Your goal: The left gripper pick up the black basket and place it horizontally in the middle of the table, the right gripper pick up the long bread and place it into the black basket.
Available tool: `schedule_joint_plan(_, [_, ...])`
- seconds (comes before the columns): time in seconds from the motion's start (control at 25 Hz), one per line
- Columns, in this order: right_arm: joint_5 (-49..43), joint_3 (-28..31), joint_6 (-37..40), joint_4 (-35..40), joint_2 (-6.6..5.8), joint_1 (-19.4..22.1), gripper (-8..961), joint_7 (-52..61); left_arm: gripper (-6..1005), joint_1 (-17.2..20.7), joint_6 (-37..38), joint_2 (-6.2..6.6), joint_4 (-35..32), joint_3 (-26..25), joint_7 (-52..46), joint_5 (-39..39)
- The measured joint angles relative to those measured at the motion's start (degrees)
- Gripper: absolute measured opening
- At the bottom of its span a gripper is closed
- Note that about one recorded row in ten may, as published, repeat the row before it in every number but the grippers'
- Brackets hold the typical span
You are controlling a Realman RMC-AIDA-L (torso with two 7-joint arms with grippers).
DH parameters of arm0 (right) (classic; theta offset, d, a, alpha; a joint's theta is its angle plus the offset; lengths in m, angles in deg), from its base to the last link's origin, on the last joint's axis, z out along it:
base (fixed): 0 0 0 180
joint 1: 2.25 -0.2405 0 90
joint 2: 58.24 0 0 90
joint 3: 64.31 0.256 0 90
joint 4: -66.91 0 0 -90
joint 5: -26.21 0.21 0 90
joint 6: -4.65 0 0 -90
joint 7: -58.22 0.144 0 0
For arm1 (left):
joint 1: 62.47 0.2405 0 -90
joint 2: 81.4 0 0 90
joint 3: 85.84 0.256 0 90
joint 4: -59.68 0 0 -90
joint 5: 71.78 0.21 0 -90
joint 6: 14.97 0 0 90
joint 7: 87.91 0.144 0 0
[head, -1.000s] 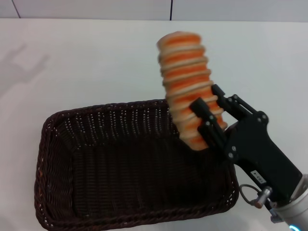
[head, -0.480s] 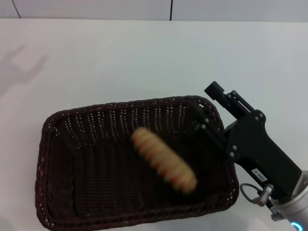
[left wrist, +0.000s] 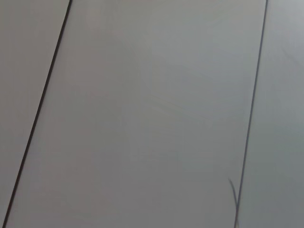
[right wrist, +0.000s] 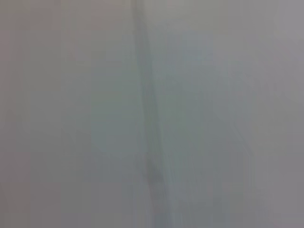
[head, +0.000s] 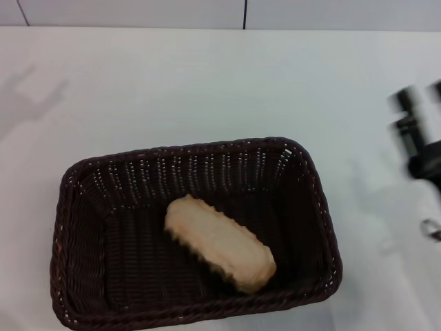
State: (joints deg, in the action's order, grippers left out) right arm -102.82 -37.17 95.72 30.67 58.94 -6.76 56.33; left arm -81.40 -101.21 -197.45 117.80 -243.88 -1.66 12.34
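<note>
The black basket [head: 63,227] lies lengthwise across the white table [head: 207,76], near its front edge in the head view. The long bread [head: 219,243] lies inside it on the basket floor, slanted, with its plain pale underside up. My right gripper [head: 420,96] is at the far right edge of the head view, blurred by motion, away from the basket, open and empty. My left gripper is out of view. The left wrist view shows only pale panels with dark seams. The right wrist view shows only a blurred pale surface.
The tabletop stretches bare behind and to the right of the basket. A wall with dark seams [head: 245,14] runs along the table's far edge. A faint arm shadow [head: 27,93] falls on the far left of the table.
The right gripper let go of the bread, which dropped into the basket and rolled onto its ridged top. The gripper then pulled away to the right.
</note>
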Motion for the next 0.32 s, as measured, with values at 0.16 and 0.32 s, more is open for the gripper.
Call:
schedule_joint_plan(0.16, [3.65,9.88,0.16,4.42,2.06,0.62,566,-0.32,867,-0.01,0.38,-0.22,-4.84,-0.05,2.78,-0.31])
schedule_joint_plan(0.32, [10.67,10.27,-0.14,6.64,1.90,-1.08,566,-0.32,867,0.28,1.04,-1.13,-9.01,-1.18,7.65,-1.26])
